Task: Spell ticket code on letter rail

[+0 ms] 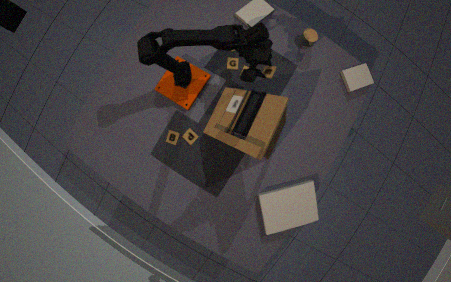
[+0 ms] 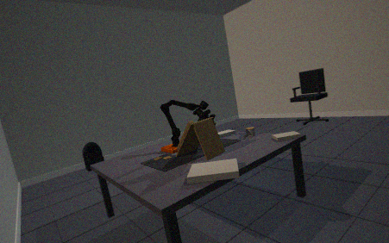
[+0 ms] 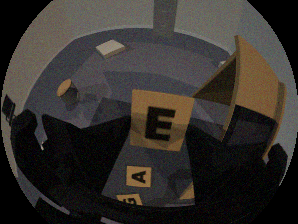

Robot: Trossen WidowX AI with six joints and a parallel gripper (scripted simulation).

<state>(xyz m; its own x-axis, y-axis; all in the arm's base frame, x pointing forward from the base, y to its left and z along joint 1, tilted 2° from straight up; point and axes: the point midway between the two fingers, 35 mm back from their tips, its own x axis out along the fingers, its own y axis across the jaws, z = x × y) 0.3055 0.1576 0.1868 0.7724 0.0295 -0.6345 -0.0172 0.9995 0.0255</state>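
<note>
My gripper [image 1: 263,72] [image 3: 158,124] is shut on the E tile [image 3: 185,106] [image 1: 270,71], held above the dark mat beyond the board's upper end in the top view. The tan board [image 1: 273,111] [image 2: 210,140] [image 3: 257,82] stands like a tent. Its dark rail [image 1: 248,116] shows no tile that I can make out. The white ticket [image 1: 234,104] beside it is too blurred to read. The A tile [image 3: 142,170] and G tile [image 1: 232,63] [image 3: 128,200] lie below. The B tile [image 1: 172,137] and another lettered tile [image 1: 190,136] lie on the other mat part.
A round tan-topped cup [image 1: 310,36] [image 2: 249,132] [image 3: 65,88] stands beyond the mat. White boxes lie at the back [image 1: 255,12], at the right [image 1: 357,77] [image 3: 110,48] and near the front edge [image 1: 289,207] [image 2: 213,169]. The orange arm base [image 1: 195,90] is left of the board.
</note>
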